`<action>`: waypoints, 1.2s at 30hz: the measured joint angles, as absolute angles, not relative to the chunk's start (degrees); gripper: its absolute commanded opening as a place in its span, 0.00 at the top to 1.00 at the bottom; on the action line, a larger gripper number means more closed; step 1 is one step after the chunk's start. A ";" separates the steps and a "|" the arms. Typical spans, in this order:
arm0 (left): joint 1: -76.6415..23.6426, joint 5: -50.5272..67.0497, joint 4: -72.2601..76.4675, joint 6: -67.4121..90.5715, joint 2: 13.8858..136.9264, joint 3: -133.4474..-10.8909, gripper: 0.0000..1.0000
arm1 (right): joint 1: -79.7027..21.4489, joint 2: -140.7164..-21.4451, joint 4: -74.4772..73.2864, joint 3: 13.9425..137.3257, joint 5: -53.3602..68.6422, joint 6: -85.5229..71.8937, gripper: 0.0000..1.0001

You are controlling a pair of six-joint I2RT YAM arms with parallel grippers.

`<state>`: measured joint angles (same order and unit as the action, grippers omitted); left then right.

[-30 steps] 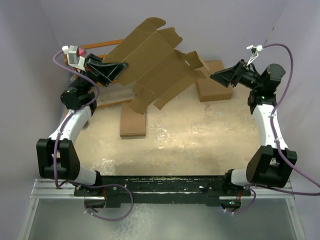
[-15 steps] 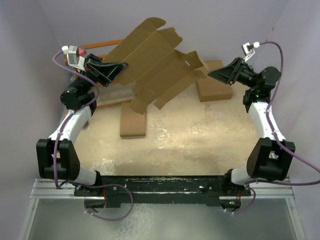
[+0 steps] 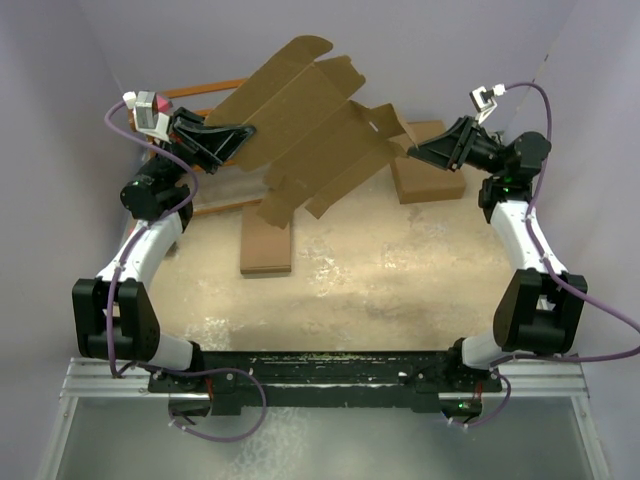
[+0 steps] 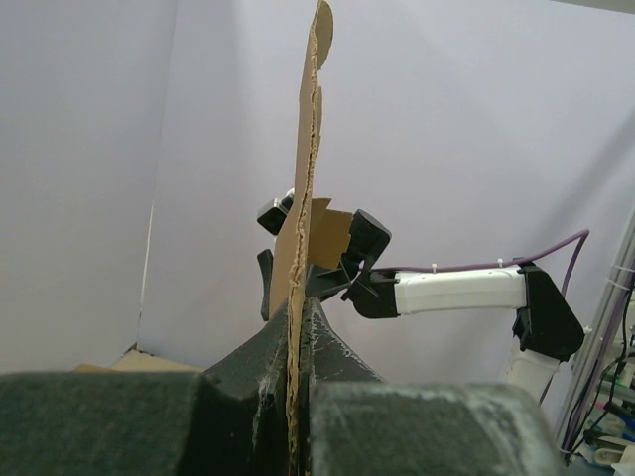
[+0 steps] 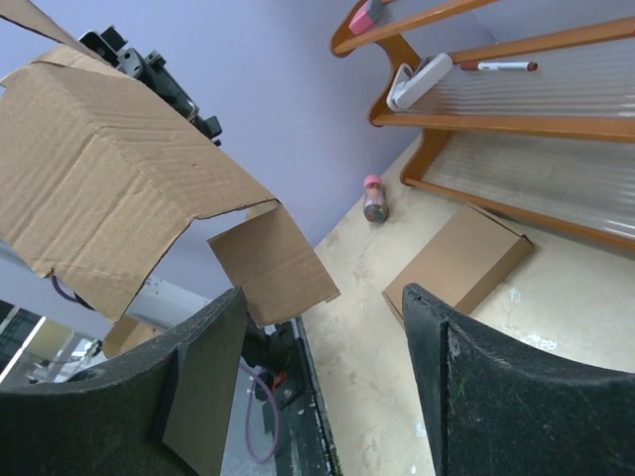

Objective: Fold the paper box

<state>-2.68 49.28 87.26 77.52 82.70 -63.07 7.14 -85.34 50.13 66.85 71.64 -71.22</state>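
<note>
Lying flat on the table (image 3: 400,270), nearest the arm bases, is a closed brown box (image 3: 267,243), left of centre. Beyond it the paper box (image 3: 310,130) hangs in the air as an unfolded blank. It slants from a rounded flap at the back down to its notched flaps near the middle of the table, and its low end overlaps the closed box in the top view. The left gripper (image 3: 240,133) is clamped tight on the blank's left edge, and the wrist view shows the cardboard edge-on between the pressed fingers (image 4: 337,357). The right gripper (image 3: 413,151) has its jaws wide apart, holding nothing. The blank's right flap sits just ahead of them, and whether it touches them cannot be told. Past that gripper a second brown box (image 3: 430,175) lies on the table. A wooden rack (image 3: 205,88) stands at the far left.
</note>
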 measured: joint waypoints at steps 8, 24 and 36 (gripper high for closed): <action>-2.68 49.28 87.26 77.56 82.43 -63.07 0.96 | 7.14 -85.34 51.09 66.85 71.79 -71.61 0.30; -2.68 49.25 87.26 77.60 82.04 -63.07 0.96 | 7.14 -83.33 36.97 70.43 71.11 -57.82 0.30; -2.68 49.25 87.26 78.02 82.02 -63.07 0.96 | 7.84 -83.29 41.56 70.41 72.01 -62.48 0.34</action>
<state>-2.68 49.25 87.26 78.02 82.02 -63.07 7.84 -83.29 41.56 70.41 72.01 -62.48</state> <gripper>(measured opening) 0.046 0.670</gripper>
